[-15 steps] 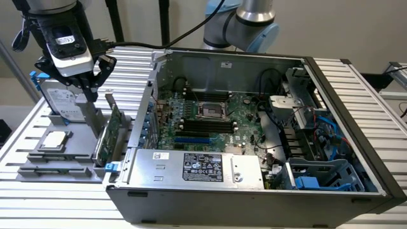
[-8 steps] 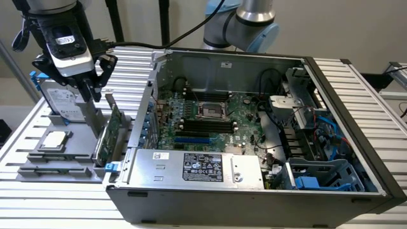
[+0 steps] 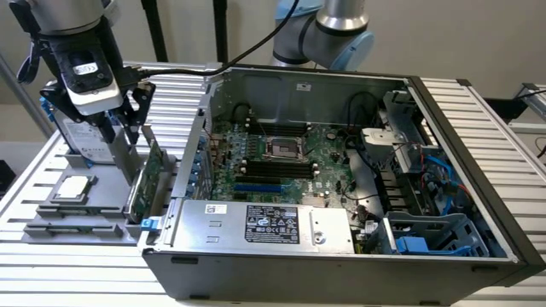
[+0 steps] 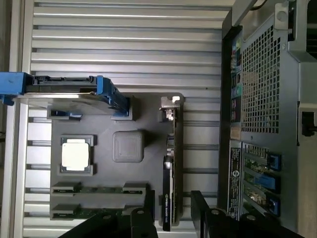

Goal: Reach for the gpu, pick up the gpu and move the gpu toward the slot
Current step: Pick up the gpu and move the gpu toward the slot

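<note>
slatted worktop [image 4: 124,29] beside the computer case [image 3: 341,268]: gpu [image 4: 169,188] stands edge-on in its grey holder [image 4: 148,124]; your gripper [image 4: 171,218] hangs spread astride it. close off-centre and the thin card may tilt or slip.

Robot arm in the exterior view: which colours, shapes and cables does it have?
The silver-grey tubular arm has light blue joint caps. A black cable runs to the wrist. The gripper is black, carries a grey-white camera box, and ends in two black fingers.
</note>
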You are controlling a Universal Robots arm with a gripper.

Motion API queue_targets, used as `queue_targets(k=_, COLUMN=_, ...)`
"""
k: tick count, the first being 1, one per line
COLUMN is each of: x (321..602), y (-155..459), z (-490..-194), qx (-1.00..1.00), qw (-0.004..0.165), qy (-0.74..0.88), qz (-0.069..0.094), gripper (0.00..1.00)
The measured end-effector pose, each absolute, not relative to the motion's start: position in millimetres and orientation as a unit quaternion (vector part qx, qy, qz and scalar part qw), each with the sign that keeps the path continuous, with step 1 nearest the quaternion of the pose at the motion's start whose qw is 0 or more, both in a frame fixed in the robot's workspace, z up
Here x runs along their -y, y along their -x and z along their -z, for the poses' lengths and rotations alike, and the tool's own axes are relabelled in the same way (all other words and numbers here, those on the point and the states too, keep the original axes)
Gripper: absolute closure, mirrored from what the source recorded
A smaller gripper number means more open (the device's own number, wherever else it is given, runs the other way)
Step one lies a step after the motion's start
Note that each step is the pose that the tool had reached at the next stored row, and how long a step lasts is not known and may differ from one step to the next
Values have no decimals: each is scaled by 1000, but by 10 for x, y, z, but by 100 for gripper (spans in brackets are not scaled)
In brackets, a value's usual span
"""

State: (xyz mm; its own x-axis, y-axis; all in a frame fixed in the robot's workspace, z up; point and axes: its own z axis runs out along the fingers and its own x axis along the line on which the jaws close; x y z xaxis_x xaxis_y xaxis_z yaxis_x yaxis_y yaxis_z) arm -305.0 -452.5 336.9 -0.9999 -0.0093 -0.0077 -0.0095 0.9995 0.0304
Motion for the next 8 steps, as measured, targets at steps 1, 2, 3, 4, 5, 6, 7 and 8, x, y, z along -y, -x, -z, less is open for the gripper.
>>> queue_targets(k=1, x=4525, y=3054, z=-3351, qx=-1000, qw=4, qy=5, qz=-15, gripper=58)
queue_targets(k=2, x=4525, y=3056, z=-3332, qx=-1000, qw=4, qy=5, qz=-15, gripper=58)
queue_targets(k=3, x=4525, y=3057, z=-3315, qx=-1000, qw=4, qy=5, qz=-15, gripper=58)
queue_targets(k=4, x=4525, y=3059, z=-3296, qx=-1000, qw=4, qy=5, qz=-15, gripper=58)
queue_targets(k=5, x=4525, y=3060, z=-3278, qx=-1000, qw=4, qy=5, qz=-15, gripper=58)
queue_targets(k=6, x=4525, y=3061, z=-3259, qx=-1000, qw=4, qy=5, qz=-15, gripper=58)
queue_targets(k=7, x=4525, y=3061, z=-3241, qx=-1000, qw=4, qy=5, qz=-15, gripper=58)
queue_targets(k=8, x=4525, y=3062, z=-3224, qx=-1000, qw=4, qy=5, qz=-15, gripper=58)
